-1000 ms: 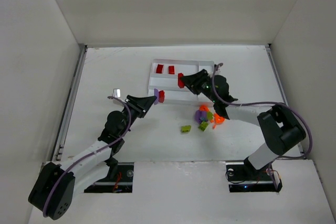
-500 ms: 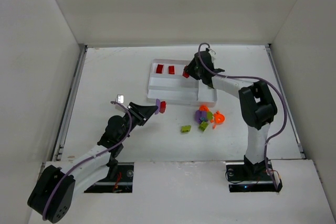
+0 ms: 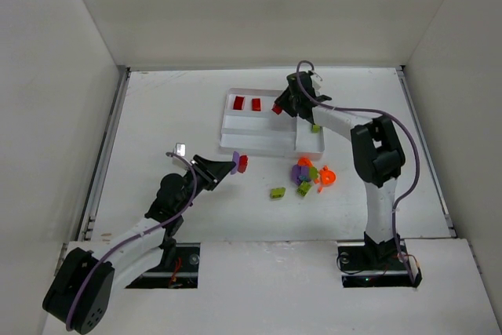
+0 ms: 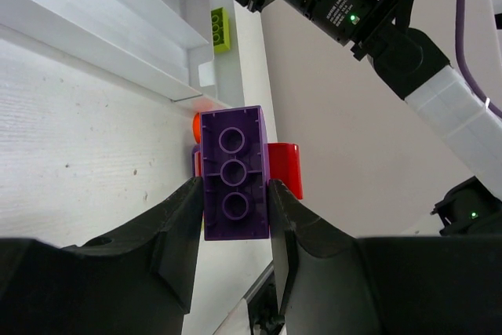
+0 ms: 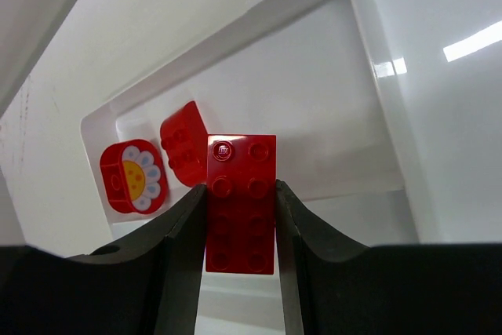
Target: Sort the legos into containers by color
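while the left gripper is clamped on a purple brick just short of the white tray, with a red brick attached to it in the air, the right gripper pinches a red brick over the tray's far slot, where a flower-faced red piece and a red block lie. a yellow-green brick sits in the crosswise slot; a mixed pile lies near the tray.

A white table sits between plain white walls, a metal rail along its left edge.
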